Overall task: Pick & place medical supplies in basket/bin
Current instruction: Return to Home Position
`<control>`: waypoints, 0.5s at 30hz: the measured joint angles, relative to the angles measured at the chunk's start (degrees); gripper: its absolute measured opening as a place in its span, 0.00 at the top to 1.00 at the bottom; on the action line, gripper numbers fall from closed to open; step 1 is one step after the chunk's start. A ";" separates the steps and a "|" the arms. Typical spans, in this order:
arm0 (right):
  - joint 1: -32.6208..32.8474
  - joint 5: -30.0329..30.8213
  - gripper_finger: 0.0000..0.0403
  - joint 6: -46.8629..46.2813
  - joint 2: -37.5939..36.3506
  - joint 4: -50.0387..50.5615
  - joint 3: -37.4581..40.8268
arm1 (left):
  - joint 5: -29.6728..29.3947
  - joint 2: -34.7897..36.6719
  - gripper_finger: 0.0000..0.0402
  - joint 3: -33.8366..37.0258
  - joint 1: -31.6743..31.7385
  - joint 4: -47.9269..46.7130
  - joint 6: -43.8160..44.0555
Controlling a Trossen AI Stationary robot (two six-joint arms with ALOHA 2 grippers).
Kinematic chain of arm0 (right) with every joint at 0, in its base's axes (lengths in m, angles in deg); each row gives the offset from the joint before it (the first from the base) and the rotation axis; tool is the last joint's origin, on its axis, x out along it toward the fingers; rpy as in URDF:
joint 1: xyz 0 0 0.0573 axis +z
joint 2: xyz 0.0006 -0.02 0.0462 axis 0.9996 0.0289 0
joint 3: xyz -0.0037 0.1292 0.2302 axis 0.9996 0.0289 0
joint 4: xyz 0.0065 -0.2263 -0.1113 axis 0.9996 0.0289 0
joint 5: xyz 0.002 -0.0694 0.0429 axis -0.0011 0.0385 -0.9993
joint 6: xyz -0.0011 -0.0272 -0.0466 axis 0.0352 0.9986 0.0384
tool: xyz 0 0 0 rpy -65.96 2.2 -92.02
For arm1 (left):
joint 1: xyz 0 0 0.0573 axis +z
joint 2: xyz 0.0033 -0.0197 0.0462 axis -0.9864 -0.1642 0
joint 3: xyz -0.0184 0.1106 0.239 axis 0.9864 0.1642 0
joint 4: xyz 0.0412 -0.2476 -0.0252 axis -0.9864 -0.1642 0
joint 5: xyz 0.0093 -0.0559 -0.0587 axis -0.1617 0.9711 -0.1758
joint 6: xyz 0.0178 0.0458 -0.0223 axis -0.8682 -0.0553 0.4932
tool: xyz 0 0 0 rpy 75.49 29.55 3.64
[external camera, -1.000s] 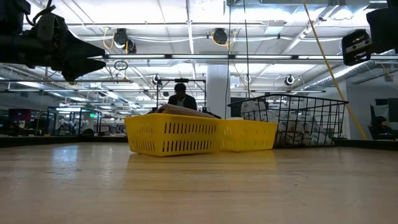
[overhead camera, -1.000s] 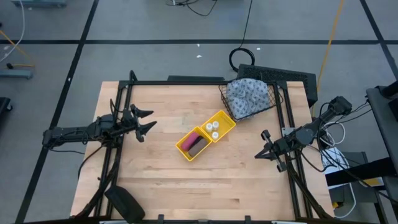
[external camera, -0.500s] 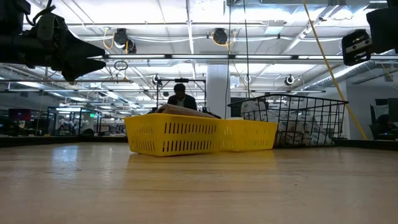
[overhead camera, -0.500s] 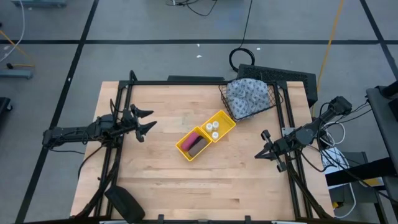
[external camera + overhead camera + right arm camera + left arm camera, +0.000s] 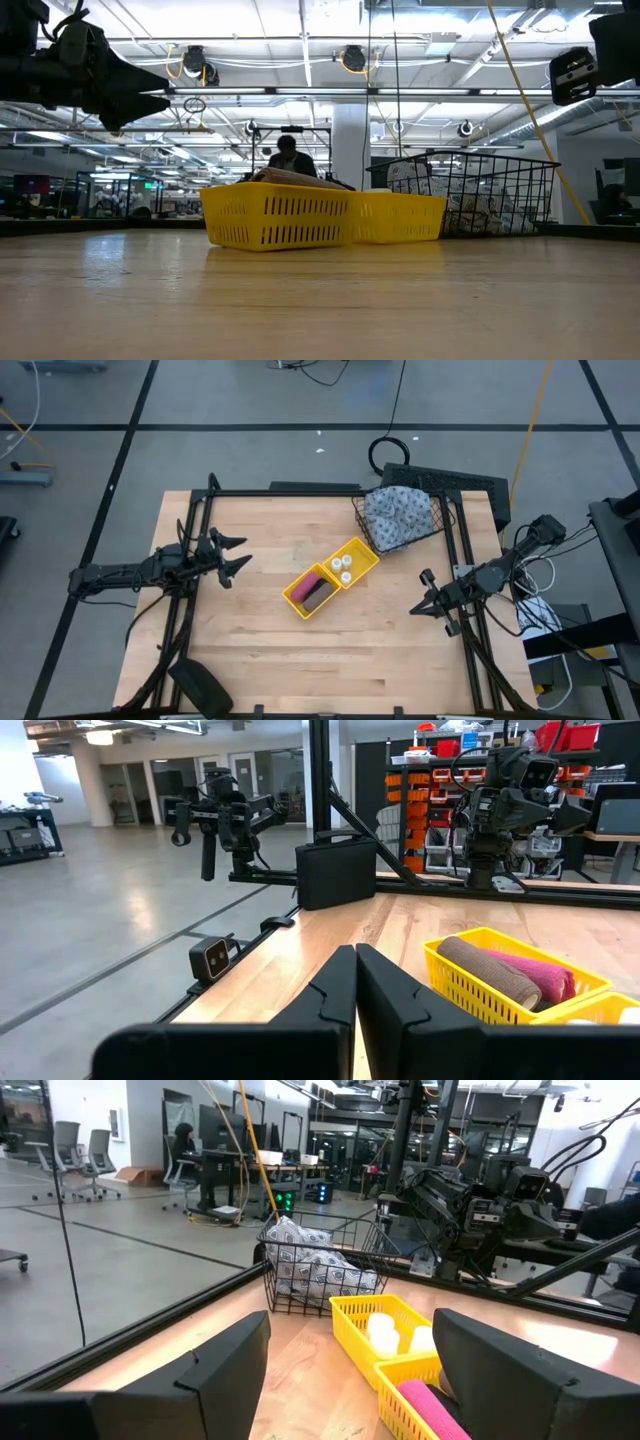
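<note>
The yellow two-compartment bin [image 5: 331, 576] sits mid-table; a pink cylinder [image 5: 309, 583] and a brown cylinder [image 5: 317, 594] lie in one compartment, tiny white bottles [image 5: 341, 567] stand in the other. The grey-blue patterned cloth bundle [image 5: 399, 513] fills the black wire basket [image 5: 443, 520] at the far right. My left gripper [image 5: 235, 556] hovers open over the table's left side, pointing toward the bin. My right gripper [image 5: 424, 592] hangs shut above the right side. In the left wrist view the basket [image 5: 325, 1270] and bin [image 5: 395, 1342] lie ahead.
A flat black box [image 5: 455, 485] lies behind the basket at the far right corner. A black frame [image 5: 285, 492] runs along the table's far edge and sides. Bare wood [image 5: 300, 655] stretches across the near half. A person [image 5: 289, 155] sits in the room beyond.
</note>
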 joint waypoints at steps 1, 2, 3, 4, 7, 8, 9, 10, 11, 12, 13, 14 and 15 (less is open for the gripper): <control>0.00 0.00 1.00 0.02 0.00 0.00 0.02 | 0.00 0.00 0.29 0.00 0.00 -0.02 0.00; -0.02 0.00 1.00 0.01 0.00 0.01 0.00 | 0.01 0.00 0.30 0.00 0.01 0.00 0.00; -0.01 0.00 1.00 0.02 0.00 0.00 0.01 | 0.00 0.00 0.30 0.00 0.01 -0.01 0.00; -0.01 0.00 1.00 0.01 0.00 0.01 0.00 | 0.01 0.00 0.30 0.00 0.02 -0.01 0.00; 0.00 0.00 1.00 0.02 0.00 0.00 0.00 | 0.02 0.00 0.31 0.00 0.00 0.00 0.00; -0.01 0.00 1.00 0.02 0.00 0.00 0.01 | 0.00 0.00 0.31 0.00 0.00 -0.02 0.00; 0.00 0.00 1.00 0.00 0.00 0.00 0.00 | 0.02 0.00 0.31 0.00 0.02 -0.02 0.00; -0.01 0.00 1.00 0.01 0.00 0.00 0.01 | 0.01 0.00 0.31 0.00 0.00 0.00 0.00; 0.00 0.00 1.00 0.02 0.00 0.02 0.00 | 0.02 0.00 0.30 0.00 0.01 -0.02 0.00; -0.01 0.00 1.00 0.01 0.00 0.02 0.01 | 0.02 0.00 0.30 -0.01 0.01 0.00 0.00; 0.00 0.00 1.00 0.01 0.00 0.00 0.01 | 0.00 0.00 0.29 -0.02 0.02 0.00 0.00; -0.02 0.00 1.00 0.01 0.00 0.02 0.02 | 0.02 0.00 0.29 0.00 0.00 -0.02 0.00; -0.01 0.00 1.00 0.01 0.00 0.01 0.00 | 0.02 0.00 0.29 0.00 0.02 -0.02 0.00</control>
